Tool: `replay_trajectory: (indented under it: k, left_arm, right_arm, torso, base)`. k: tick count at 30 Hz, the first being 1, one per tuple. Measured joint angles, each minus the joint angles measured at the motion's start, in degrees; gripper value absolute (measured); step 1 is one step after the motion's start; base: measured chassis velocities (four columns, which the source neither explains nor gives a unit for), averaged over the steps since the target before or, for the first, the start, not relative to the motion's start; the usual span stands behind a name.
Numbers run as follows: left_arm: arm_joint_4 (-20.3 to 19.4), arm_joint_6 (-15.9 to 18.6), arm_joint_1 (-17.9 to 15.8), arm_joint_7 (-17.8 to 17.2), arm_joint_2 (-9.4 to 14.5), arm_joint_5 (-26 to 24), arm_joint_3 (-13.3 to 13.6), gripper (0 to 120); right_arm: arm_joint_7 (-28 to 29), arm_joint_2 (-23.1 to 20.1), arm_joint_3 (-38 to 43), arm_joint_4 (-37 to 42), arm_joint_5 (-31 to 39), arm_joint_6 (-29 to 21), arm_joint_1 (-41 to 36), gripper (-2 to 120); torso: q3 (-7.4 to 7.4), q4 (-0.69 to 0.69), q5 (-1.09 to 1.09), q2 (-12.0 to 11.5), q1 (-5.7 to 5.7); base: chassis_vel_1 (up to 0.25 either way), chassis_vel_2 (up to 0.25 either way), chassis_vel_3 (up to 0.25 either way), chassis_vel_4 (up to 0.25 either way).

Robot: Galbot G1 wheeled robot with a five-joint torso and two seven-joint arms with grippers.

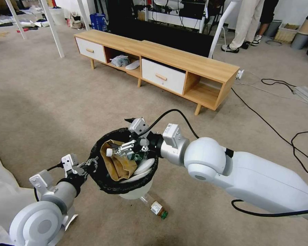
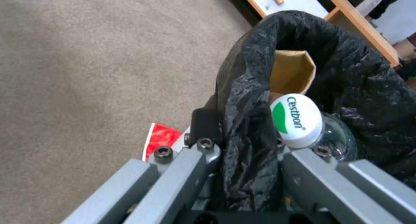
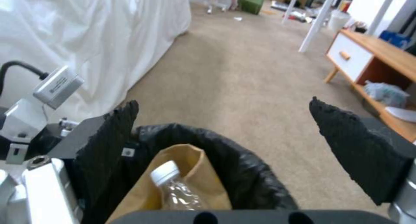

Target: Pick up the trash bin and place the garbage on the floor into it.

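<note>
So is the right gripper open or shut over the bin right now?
Open. The right gripper has its fingers spread wide apart above the trash bin, with the bottle lying loose below.

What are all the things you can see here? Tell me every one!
trash bin: one, pale with black bag, held up off the floor
paper bag: one, brown, inside bin
bottle: one, clear with white cap, inside bin
second bottle: one, clear, on carpet beneath bin
red packet: one, on carpet
cabinet: one, wooden with white drawers, behind
left pincer: clamped on bin rim
right pincer: open, above bin
</note>
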Motion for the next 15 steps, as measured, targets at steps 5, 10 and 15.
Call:
replay_trajectory:
  k: [5, 10, 15]
  left_arm:
    - [0.73, -0.64, 0.01, 0.17, 0.01, -0.01, -0.69, 0]
    - [1.48, -1.18, -0.28, 0.27, -0.24, 0.05, -1.3, 0]
    - [2.04, -1.88, -0.76, 0.39, 0.1, -0.31, -1.93, 0]
  right_arm:
    - [0.8, -0.84, 1.71, 0.98, -0.22, 0.36, -0.87, 100]
    - [1.37, -2.33, 2.77, 2.26, -0.2, 0.78, -1.62, 100]
    - [2.6, -4.82, 4.09, 3.56, -0.22, 1.5, -3.57, 100]
  torso:
    - [0.0, 0.0, 0.0, 0.0, 0.0]
    - [0.0, 0.0, 0.0, 0.0, 0.0]
    - [0.0, 0.0, 0.0, 0.0, 0.0]
  base:
    - [0.0, 0.0, 0.0, 0.0]
    - [0.0, 0.0, 0.0, 0.0]
    - [0.0, 0.0, 0.0, 0.0]
